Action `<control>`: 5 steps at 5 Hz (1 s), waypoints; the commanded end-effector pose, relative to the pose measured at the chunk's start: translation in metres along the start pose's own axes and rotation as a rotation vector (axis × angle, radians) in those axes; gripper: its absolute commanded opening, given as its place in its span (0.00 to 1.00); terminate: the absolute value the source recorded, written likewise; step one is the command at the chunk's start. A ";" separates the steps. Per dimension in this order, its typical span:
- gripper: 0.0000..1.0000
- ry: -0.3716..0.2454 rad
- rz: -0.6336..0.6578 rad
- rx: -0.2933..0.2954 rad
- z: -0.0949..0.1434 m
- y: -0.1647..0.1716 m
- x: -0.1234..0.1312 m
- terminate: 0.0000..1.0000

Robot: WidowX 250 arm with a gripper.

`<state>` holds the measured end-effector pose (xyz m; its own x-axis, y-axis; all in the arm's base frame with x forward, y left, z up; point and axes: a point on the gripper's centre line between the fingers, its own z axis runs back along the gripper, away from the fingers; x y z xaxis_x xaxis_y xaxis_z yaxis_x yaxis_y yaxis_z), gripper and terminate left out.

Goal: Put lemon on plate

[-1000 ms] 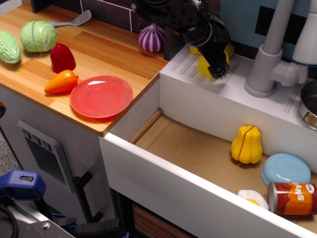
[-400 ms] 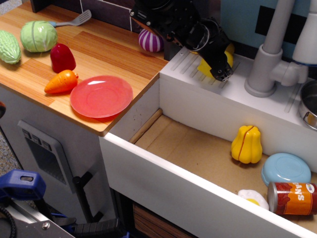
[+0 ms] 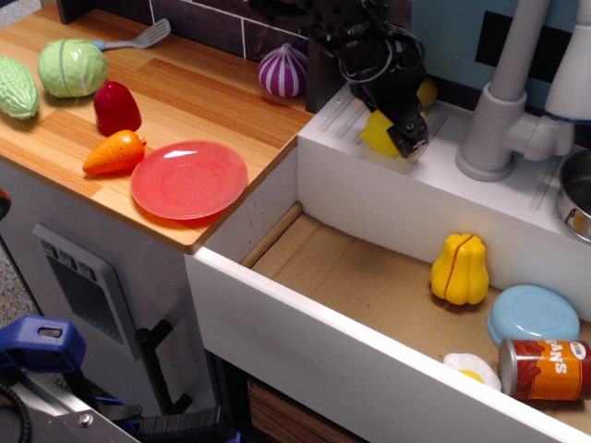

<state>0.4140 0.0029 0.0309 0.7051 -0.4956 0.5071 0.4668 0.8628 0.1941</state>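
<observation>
The lemon (image 3: 373,134) is bright yellow and lies on the white ribbed drainboard (image 3: 337,115) behind the sink; only its left pointed end shows. My black gripper (image 3: 404,138) comes down over its right side, with one finger in front of it. I cannot tell whether the jaws are closed on it. The red-pink plate (image 3: 189,178) sits empty on the wooden counter, well to the left and nearer than the gripper.
A duller yellow fruit (image 3: 427,91) sits just behind the gripper. A carrot (image 3: 114,153), red pepper (image 3: 116,108), cabbage (image 3: 71,66) and purple onion (image 3: 283,71) are on the counter. The sink holds a ribbed yellow squash (image 3: 459,269), blue dish (image 3: 533,315) and can (image 3: 545,368). A faucet (image 3: 503,101) stands at the right.
The gripper's wrist has turned and settled lower over the lemon. The lemon's left tip now shows a little further left and lower than before.
</observation>
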 end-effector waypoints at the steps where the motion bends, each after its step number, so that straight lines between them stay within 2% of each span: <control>1: 0.00 0.106 -0.066 -0.010 0.056 0.017 -0.004 0.00; 2: 0.00 0.231 -0.142 -0.013 0.100 0.034 -0.021 0.00; 3: 0.00 0.317 -0.151 0.000 0.132 0.043 -0.046 0.00; 4: 0.00 0.351 -0.164 -0.013 0.141 0.050 -0.082 0.00; 5: 0.00 0.341 -0.164 -0.063 0.131 0.054 -0.115 0.00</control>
<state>0.2811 0.1213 0.0715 0.7504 -0.6359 0.1804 0.6129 0.7715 0.1704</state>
